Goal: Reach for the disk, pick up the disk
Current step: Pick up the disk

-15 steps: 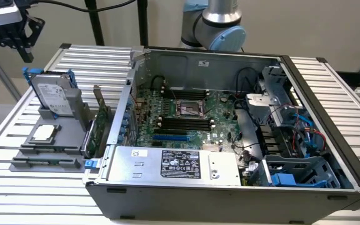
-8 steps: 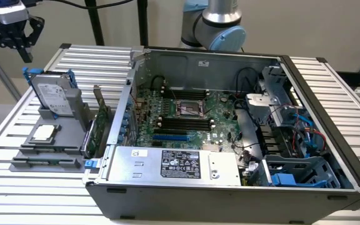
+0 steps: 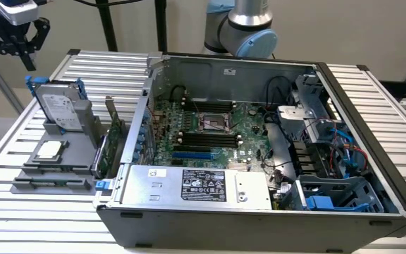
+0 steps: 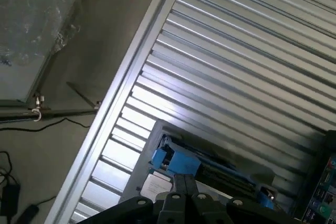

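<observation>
The disk [image 3: 57, 107] stands upright in a grey holder [image 3: 83, 124] on the slatted table, at the exterior view's left beside the open computer case. It is silver-grey with a white label, and its blue carrier shows at the upper corners. My black gripper [image 3: 21, 53] hangs high above it and a little further toward the exterior view's left, apart from it. In the wrist view the disk's blue carrier [image 4: 176, 161] lies just beyond my gripper [image 4: 184, 183], seen edge-on from above. The two fingers [image 4: 179, 187] press together with nothing between them.
The open computer case [image 3: 259, 69] holds a motherboard [image 3: 210, 132] and a silver box with a black label [image 3: 203, 185]. A small square chip [image 3: 50, 150] and an upright card [image 3: 109, 135] sit in the grey holder. The table edge [image 4: 121, 82] drops to a floor with cables [image 4: 10, 192].
</observation>
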Tool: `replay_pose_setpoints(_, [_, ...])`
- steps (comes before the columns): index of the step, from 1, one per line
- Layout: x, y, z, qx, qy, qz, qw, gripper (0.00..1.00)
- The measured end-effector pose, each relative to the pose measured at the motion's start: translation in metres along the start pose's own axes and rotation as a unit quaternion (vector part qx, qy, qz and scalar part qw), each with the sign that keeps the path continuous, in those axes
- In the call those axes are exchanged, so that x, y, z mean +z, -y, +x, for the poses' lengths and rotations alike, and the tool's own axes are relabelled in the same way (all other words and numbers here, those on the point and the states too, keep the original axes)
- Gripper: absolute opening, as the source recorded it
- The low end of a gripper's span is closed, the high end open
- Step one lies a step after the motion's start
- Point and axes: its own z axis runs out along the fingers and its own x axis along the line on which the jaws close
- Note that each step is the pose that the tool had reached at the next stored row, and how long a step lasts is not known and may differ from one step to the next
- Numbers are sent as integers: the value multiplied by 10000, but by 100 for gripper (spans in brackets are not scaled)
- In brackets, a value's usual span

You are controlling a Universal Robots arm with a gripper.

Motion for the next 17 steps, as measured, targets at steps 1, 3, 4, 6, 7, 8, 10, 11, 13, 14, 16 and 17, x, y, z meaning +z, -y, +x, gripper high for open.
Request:
replay_pose_setpoints(1, [0,0,0,-91,-3,0,10000,11])
replay_pose_setpoints(3, [0,0,0,-273,-9,0,9996,11])
replay_pose_setpoints(4, [0,0,0,-363,-12,1,9993,11])
replay_pose_setpoints(6, [0,1,0,-544,-13,3,9985,11])
replay_pose_setpoints(7, [0,1,0,-635,-14,5,9980,11])
replay_pose_setpoints(8, [0,0,0,-725,-16,6,9974,11])
replay_pose_setpoints(10, [0,0,0,-907,-20,7,9959,11])
replay_pose_setpoints(11, [0,0,0,-997,-22,8,9950,11])
replay_pose_setpoints(13, [0,0,0,-1181,-23,11,9930,11])
replay_pose_setpoints(14, [0,0,0,-1269,-23,13,9919,11])
replay_pose_setpoints(16, [0,0,0,-1451,-21,18,9894,11])
replay_pose_setpoints(17, [1,0,-1,-1539,-19,21,9881,11])
